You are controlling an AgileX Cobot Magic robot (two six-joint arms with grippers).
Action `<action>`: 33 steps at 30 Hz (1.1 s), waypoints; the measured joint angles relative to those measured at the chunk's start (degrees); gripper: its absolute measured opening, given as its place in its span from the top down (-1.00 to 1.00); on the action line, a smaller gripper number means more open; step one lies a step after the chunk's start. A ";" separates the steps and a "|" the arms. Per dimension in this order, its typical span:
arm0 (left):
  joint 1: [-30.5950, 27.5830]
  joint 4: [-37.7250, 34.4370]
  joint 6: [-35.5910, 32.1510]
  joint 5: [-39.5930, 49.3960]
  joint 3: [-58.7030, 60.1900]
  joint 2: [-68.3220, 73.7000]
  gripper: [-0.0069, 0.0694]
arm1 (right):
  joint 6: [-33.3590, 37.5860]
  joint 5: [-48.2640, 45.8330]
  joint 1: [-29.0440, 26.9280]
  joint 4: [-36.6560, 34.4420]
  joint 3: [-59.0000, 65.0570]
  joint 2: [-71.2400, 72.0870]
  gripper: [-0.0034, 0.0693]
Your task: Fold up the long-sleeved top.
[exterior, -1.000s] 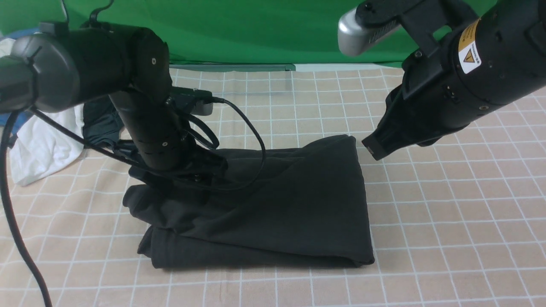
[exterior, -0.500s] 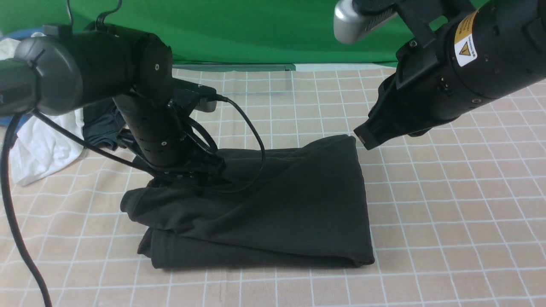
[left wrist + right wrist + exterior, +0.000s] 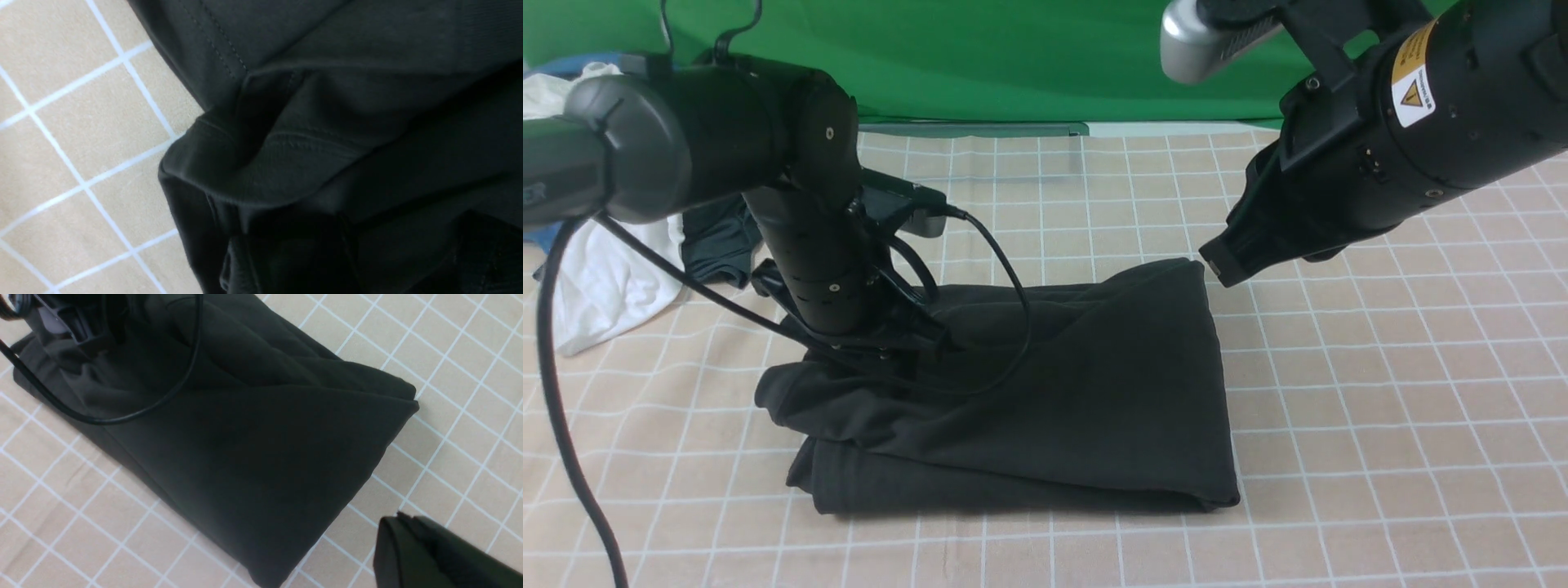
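folded long-sleeved top, checked tablecloth

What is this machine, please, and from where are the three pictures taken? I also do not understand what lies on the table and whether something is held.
It is a robot with two black arms, each ending in a gripper. The front view looks forward from between the arms. The other two views come from small cameras on the wrists.

On the checked tablecloth lies a black top, folded into a thick bundle. Behind the left arm lie a white shirt and a dark grey-teal garment.

The left gripper sits low on the bundle's left end; its wrist camera shows black cloth and some of the tablecloth close up. Whether it grips the cloth cannot be seen. The right gripper is shut, holds nothing, and hovers beside the top's far right corner.
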State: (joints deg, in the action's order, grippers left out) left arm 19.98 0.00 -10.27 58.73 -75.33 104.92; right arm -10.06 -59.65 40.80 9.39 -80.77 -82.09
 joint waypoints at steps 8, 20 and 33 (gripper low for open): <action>0.00 -0.44 0.00 0.68 0.00 1.20 0.60 | 0.00 0.06 0.00 0.00 0.00 0.00 0.83; -1.15 2.43 2.97 4.79 0.00 -0.94 0.78 | 0.00 0.06 0.00 -0.36 0.00 0.00 0.83; -8.64 -1.60 5.62 3.18 -0.31 -2.49 0.78 | 0.05 0.06 0.00 -0.44 0.00 0.00 0.83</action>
State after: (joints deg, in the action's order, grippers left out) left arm 11.34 -1.60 -4.65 61.91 -75.64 102.43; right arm -10.01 -59.59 40.80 8.95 -80.77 -82.09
